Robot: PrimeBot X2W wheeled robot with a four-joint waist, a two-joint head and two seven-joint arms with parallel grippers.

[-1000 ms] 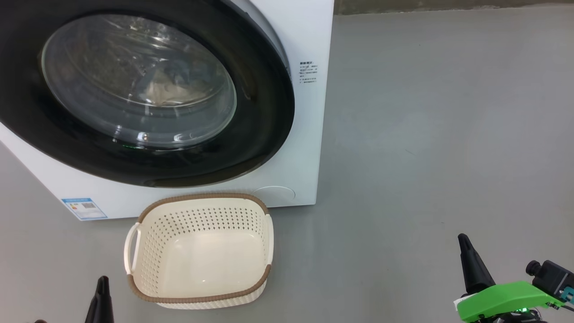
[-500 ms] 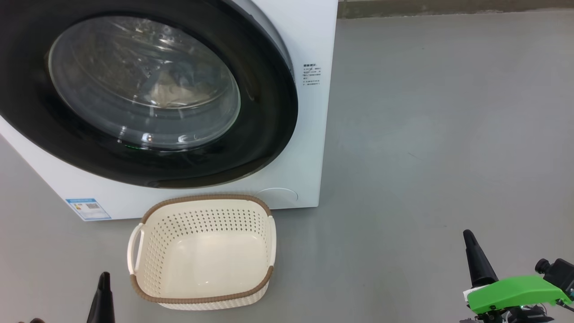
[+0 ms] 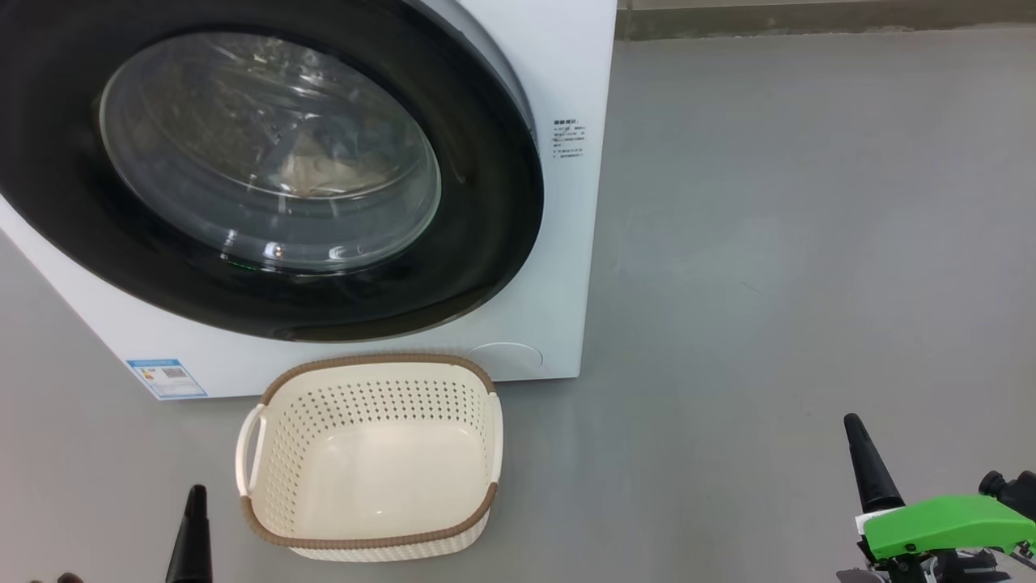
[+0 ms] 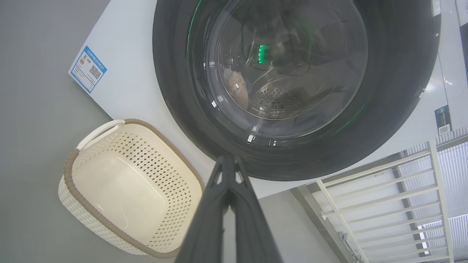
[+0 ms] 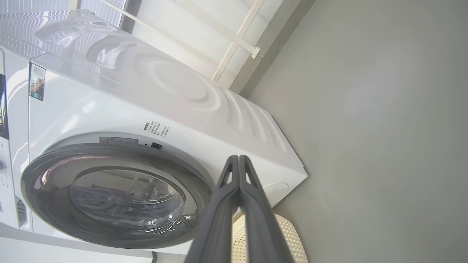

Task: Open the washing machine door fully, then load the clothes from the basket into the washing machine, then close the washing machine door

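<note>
We see the washing machine (image 3: pixel 571 73) standing on the grey floor (image 3: pixel 793 243), and its door (image 3: pixel 494 219) stands slightly ajar from the white front, the black rim ringing the clear glass bowl. Through that glass we make out the clothes (image 3: pixel 324 168) as a pale cream and bluish heap inside the drum; the print is too blurred for us to read. The basket (image 3: pixel 374 359) sits on the floor just in front of the machine, below the door's lower edge, with its smooth cream bottom in full view and one handle turned to our left. A blue label (image 3: pixel 166 378) is stuck on the machine's lower left corner, near the basket. Our left gripper (image 3: pixel 196 495) points up from the lower left, just beside the basket and apart from it; its wrist view shows the two dark fingers (image 4: pixel 210 212) pressed together with nothing between them. Our right gripper (image 3: pixel 854 427) rises at the lower right above a green part (image 3: pixel 947 522), well apart from the basket and the machine, and its fingers (image 5: pixel 219 215) likewise meet at the tip, pinching nothing.
</note>
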